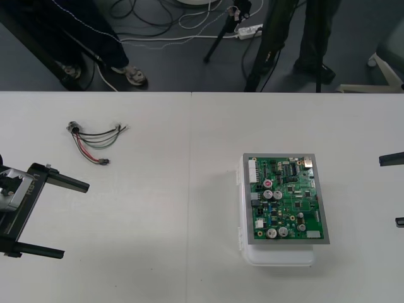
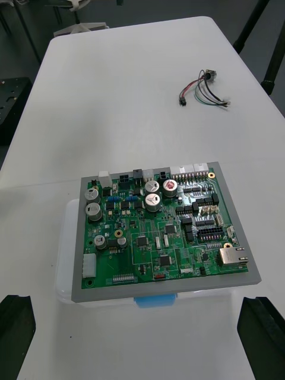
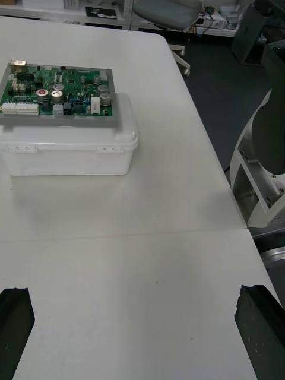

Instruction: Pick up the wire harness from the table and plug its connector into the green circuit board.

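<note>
The left gripper [image 1: 53,218] waits at the left edge of the table [image 1: 158,252] and the right gripper [image 1: 394,190] at its right edge, both with fingers spread wide, while the wire harness [image 1: 95,140] lies loose on the table, well apart from the green circuit board [image 1: 287,199].

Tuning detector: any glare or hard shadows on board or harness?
Front view: even light, no glare on the green circuit board; wire harness nearly shadowless. Right wrist view: capacitor tops glint. Left wrist view: soft shadow under rim of white base.
</note>
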You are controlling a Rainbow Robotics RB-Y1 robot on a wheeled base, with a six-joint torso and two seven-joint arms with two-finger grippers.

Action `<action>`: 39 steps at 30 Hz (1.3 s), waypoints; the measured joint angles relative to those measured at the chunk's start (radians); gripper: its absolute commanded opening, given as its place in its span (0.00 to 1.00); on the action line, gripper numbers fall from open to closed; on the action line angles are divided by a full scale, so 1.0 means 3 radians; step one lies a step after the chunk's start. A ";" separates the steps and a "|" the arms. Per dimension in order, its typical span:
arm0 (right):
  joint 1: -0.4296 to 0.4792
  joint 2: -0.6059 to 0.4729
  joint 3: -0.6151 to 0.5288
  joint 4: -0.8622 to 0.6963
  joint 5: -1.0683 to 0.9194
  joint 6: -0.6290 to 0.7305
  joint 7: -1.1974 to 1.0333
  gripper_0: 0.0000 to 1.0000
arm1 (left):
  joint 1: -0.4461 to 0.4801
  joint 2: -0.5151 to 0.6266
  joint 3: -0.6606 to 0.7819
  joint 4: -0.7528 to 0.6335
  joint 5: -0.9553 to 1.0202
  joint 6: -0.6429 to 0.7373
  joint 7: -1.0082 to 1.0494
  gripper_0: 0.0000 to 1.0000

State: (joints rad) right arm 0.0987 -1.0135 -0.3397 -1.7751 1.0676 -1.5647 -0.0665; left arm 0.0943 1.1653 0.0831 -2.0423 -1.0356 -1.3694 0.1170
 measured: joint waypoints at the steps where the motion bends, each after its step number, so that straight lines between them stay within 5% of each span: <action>1: 0.0000 0.0000 0.0000 0.0000 0.0000 0.0000 0.0000 1.00 | 0.0000 0.0000 0.0000 0.0000 0.0000 0.0000 0.0000 1.00; 39: 0.0000 0.0000 0.0000 0.0000 0.0000 0.0000 0.0000 1.00 | 0.0000 0.0000 0.0000 0.0000 0.0000 0.0000 0.0000 1.00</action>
State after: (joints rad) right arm 0.0987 -1.0135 -0.3397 -1.7751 1.0676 -1.5647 -0.0665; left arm 0.0943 1.1653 0.0831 -2.0423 -1.0356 -1.3694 0.1170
